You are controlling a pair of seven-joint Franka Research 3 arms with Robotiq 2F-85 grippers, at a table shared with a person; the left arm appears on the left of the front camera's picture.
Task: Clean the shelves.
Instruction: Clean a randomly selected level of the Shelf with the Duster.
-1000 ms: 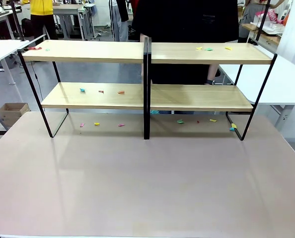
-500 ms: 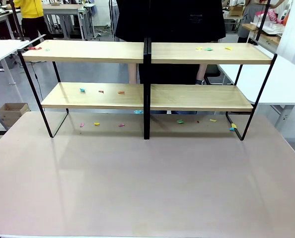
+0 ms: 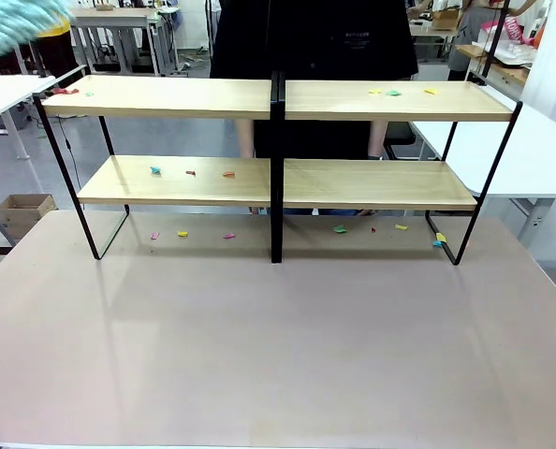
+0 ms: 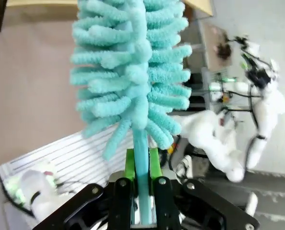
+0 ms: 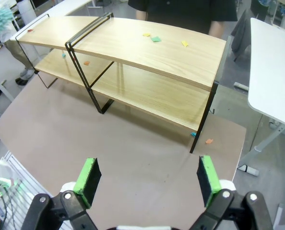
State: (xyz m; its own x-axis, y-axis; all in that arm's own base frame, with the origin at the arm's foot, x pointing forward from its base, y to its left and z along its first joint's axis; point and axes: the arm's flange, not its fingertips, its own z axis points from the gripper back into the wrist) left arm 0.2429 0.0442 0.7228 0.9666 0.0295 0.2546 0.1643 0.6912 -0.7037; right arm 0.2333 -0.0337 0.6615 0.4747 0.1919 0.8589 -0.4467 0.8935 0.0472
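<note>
Shelves (image 3: 353,182) of light wood in a thin black metal frame, set at the far side of the pinkish-beige tabletop (image 3: 278,355) before a person in black (image 3: 334,37), are judged not yet cleaned; all the work is left. A fluffy teal duster (image 4: 133,72) is pinched by its stem in the left gripper's (image 4: 141,162) jaws, while the right gripper's (image 5: 148,179) jaws are spread and empty. Small coloured paper scraps (image 3: 393,92) are scattered over three boards and the tabletop beneath.

Two-tier light-wood shelves (image 3: 184,96), black frame, upright on table (image 3: 278,355), coloured scraps (image 3: 393,92) on boards
</note>
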